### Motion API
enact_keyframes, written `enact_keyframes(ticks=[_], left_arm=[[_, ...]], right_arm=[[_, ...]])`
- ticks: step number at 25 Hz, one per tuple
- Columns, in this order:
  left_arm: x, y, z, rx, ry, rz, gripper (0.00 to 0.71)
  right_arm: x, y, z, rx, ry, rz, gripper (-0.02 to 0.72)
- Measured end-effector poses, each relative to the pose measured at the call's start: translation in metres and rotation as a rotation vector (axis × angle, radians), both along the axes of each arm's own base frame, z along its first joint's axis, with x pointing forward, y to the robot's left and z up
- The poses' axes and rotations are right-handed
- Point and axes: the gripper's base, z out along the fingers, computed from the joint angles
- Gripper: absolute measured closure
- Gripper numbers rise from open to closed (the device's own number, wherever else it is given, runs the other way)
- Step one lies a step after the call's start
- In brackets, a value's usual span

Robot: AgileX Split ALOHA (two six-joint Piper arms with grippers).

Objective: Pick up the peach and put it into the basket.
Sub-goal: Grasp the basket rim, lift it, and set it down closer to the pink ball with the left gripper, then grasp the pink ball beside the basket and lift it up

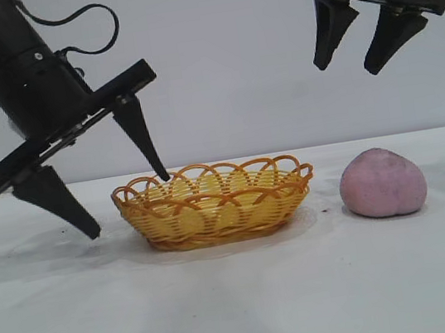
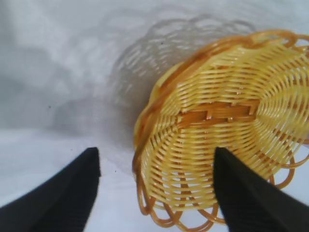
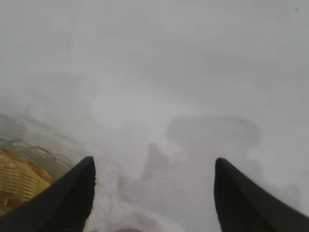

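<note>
The pink-mauve peach [image 1: 382, 183] rests on the white table to the right of the basket, untouched. The yellow-orange woven basket [image 1: 213, 218] stands at the middle with nothing in it. My left gripper [image 1: 128, 206] is open and low at the basket's left end: one finger reaches just past the looped rim, the other hangs outside it, close to the table. In the left wrist view the basket [image 2: 227, 130] fills the space ahead and its rim lies between the spread jaws of the left gripper [image 2: 157, 151], gripped by neither. My right gripper [image 1: 347, 69] hangs open, high above the peach.
White table [image 1: 243, 306] and a plain pale wall behind. The right wrist view shows the right gripper [image 3: 154, 159] over bare table, with an edge of the basket [image 3: 17, 181] to one side.
</note>
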Motion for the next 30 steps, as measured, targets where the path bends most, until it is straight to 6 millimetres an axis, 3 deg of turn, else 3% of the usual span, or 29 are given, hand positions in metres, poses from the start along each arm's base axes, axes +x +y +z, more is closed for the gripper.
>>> enact_keyframes(ticks=[3,4,12,18,22,30], left_arm=[[-0.002,0.005,0.004,0.062,-0.033,-0.063,0.179],[-0.001,0.007,0.008,0.088,-0.054,-0.091,0.138],[0.012,0.023,0.063,0.342,-0.206,-0.314,0.153],[0.018,0.043,0.07,0.534,-0.218,-0.365,0.153],[0.024,0.07,0.07,0.557,-0.184,-0.304,0.153],[0.026,0.146,0.072,0.687,-0.069,-0.176,0.153]], right_arm=[[0.0,0.0,0.0,0.0,0.0,0.0,0.265],[0.0,0.0,0.0,0.0,0.0,0.0,0.265],[-0.001,0.0,0.0,0.0,0.011,0.005,0.265],[-0.001,0.0,-0.001,0.0,0.015,0.007,0.265],[-0.001,0.0,-0.001,0.0,0.015,0.007,0.265],[-0.001,0.0,-0.001,0.0,0.015,0.007,0.265]])
